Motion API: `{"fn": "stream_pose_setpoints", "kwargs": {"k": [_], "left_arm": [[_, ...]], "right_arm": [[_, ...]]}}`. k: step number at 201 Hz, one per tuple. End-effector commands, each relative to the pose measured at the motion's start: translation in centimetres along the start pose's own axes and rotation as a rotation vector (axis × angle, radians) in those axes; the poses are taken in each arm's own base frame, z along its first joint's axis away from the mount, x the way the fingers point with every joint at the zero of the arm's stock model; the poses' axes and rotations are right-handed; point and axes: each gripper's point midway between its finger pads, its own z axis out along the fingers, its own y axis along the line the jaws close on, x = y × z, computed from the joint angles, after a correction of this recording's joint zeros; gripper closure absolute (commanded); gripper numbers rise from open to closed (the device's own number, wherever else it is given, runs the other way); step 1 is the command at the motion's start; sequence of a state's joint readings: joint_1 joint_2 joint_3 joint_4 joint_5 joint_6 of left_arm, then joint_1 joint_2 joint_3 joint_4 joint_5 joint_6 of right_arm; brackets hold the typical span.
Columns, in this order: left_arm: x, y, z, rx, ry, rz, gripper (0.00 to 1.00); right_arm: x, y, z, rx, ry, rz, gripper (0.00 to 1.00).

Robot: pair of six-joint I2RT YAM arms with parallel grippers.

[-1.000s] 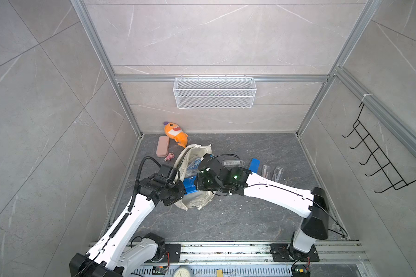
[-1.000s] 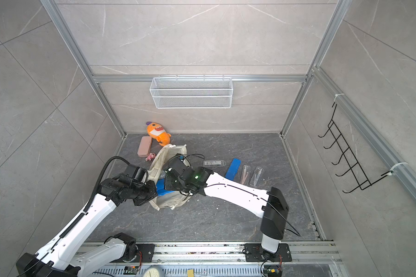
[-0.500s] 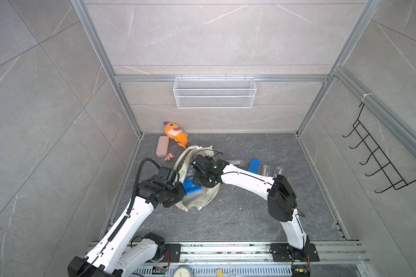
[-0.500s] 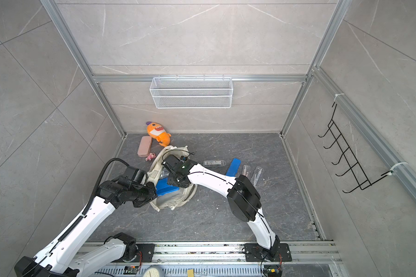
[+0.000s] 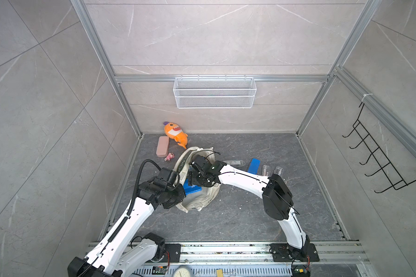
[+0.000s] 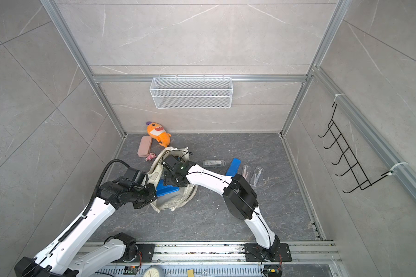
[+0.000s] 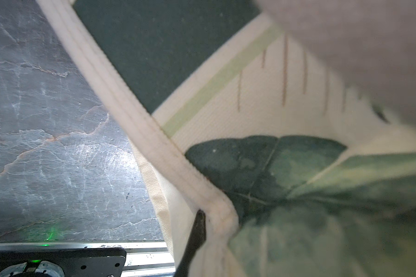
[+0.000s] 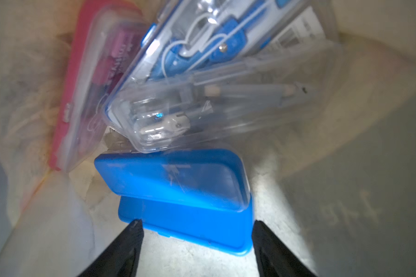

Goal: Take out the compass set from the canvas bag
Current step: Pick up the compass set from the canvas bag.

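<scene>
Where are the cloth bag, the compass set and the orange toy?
canvas bag (image 5: 202, 201): a top view, cream cloth at its near end.
compass set (image 8: 214, 79): right wrist view, middle of its clear lid.
orange plush toy (image 5: 175, 134): a top view, its body.

Cream bag (image 5: 203, 203), centre frame, printed with dark green leaves and a pale green stripe, lies on a dark grey, white-veined floor (image 5: 226, 223). Inside it are a bright blue case (image 8: 178, 191), a clear case (image 8: 238, 100) showing a blue-and-silver compass (image 8: 202, 48), and a pink case (image 8: 79, 84). Upper left of the bag are an orange toy (image 5: 174, 134) tipped purple and a dusty-pink box (image 5: 162, 146). A white mesh basket (image 5: 214, 92) hangs on pale grey marbled walls (image 5: 202, 36), with black hooks (image 5: 375, 163) at right.
</scene>
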State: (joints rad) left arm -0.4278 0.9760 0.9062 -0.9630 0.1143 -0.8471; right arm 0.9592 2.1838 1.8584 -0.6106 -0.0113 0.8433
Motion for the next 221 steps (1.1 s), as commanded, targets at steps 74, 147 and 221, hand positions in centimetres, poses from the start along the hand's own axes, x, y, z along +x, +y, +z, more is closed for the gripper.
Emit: {"fn": "stream_pose_setpoints", "kwargs": {"k": [74, 147, 221], "left_arm": [[2.0, 1.4, -0.3, -0.036, 0.062, 0.002, 1.00], [2.0, 1.4, -0.5, -0.039, 0.063, -0.003, 1.00], [1.7, 1.1, -0.5, -0.044, 0.065, -0.005, 1.00]], "right_arm": [[-0.1, -1.4, 3.3, -0.063, 0.058, -0.163, 0.24], [1.2, -0.7, 5.6, -0.159, 0.136, -0.162, 0.26], [0.6, 1.3, 3.0, -0.268, 0.097, -0.172, 0.45]]}}
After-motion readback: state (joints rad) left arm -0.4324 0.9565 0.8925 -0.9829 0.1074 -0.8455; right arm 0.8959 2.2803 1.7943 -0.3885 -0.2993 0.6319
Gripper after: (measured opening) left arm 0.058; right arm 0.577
